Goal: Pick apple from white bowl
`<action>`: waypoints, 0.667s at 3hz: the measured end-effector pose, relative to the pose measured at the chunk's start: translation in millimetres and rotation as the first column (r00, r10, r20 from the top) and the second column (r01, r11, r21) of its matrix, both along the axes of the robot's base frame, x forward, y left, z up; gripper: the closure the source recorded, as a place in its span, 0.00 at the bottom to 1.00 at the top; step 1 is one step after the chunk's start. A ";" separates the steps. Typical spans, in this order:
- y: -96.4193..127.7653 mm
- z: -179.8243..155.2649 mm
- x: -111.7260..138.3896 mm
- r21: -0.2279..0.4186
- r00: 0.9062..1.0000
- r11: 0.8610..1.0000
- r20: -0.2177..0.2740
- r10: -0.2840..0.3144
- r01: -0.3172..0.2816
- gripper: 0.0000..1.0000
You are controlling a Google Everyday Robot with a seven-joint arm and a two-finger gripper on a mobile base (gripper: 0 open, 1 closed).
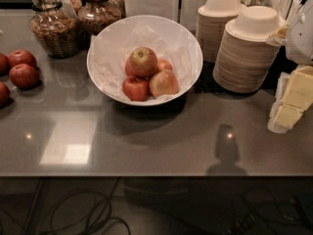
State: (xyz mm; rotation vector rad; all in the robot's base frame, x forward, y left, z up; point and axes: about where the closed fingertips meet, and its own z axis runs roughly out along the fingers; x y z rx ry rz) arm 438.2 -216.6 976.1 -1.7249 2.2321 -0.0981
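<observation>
The white bowl [110,38], wide and lined with crumpled white paper, stands at the middle back of the grey counter. The apple [142,61], the largest one, with a yellow-green crown and red-orange blush, sits on top of the pile in it. A smaller red apple [135,88] and a paler peach-coloured apple [164,82] lie in front of it, and another apple peeks out behind. My gripper [292,102] is at the right edge of the view, pale yellow under the white arm, well to the right of the bowl and apart from it.
Two stacks of beige paper bowls [247,53] stand right of the white bowl, near the gripper. Glass jars [54,26] stand at the back left. Four loose red apples [23,75] lie at the left. The counter's front edge [156,174] runs across, with cables below.
</observation>
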 end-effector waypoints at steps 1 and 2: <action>5.3 -5.0 8.8 0.001 1.000 1.000 0.004 0.007 -0.007 0.00; 35.7 -15.4 44.2 0.026 0.997 0.998 0.038 0.064 -0.065 0.00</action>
